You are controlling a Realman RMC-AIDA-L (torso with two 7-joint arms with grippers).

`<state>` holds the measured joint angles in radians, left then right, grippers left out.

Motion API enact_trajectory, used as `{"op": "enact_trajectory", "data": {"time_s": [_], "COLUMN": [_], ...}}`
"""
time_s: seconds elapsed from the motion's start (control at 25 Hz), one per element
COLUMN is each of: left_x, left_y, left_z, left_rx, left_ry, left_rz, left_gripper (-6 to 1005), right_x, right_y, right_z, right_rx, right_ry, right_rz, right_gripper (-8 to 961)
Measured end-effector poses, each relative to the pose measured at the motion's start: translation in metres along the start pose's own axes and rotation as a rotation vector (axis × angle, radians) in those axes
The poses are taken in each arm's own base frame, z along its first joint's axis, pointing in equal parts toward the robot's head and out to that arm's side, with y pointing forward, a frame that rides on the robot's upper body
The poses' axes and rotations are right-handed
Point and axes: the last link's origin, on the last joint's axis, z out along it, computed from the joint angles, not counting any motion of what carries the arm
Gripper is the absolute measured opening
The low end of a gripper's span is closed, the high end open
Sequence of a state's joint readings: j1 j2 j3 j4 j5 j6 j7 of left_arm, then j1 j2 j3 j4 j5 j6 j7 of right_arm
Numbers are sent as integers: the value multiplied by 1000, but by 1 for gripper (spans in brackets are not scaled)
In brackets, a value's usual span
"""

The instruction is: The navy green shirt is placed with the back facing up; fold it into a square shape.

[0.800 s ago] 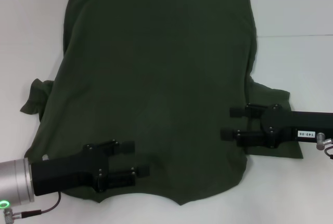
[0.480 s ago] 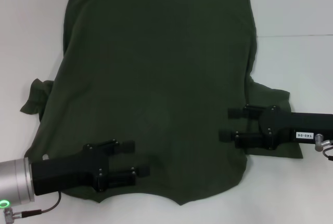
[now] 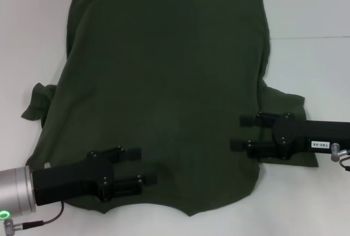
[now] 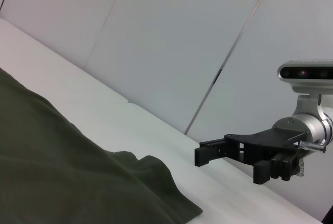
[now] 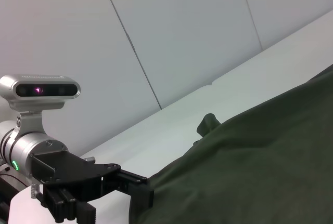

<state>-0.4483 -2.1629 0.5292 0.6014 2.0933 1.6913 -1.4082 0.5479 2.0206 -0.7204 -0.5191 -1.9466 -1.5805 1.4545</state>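
Soft matt cotton shirt [image 3: 164,82], smooth white table [image 3: 311,66], matt black plastic left gripper [image 3: 143,166], brushed metal wrist

Shirt [image 3: 164,82]: spread flat on the worktop [image 3: 311,11], sleeves at both sides.
Left claw [image 3: 145,166]: positioned over the near left part.
Right claw [image 3: 238,132]: positioned beside the right sleeve.

The navy green shirt [image 3: 164,82] lay spread flat, plain side up, on the white bench [image 3: 311,66], sleeves crumpled at both sides.
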Motion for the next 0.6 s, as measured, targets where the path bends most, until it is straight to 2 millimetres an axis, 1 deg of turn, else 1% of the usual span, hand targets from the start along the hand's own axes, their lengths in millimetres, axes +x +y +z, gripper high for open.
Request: {"op": "enact_trajectory", "data": {"time_s": [0.4, 0.6], "left_x": [0, 5], "left_y": [-2, -9], "left_z": [-1, -9], "left_rx": [14, 73], "left_ry": [7, 69], "left_rz": [-2, -19], "left_gripper": [860, 860], "right_x": [1, 1], "right_y": [3, 4], "right_z": [4, 6], "right_rx": [-9, -9], "right_ry": [-14, -21], "right_rz": [8, 14], "right_gripper": [915, 914]}}
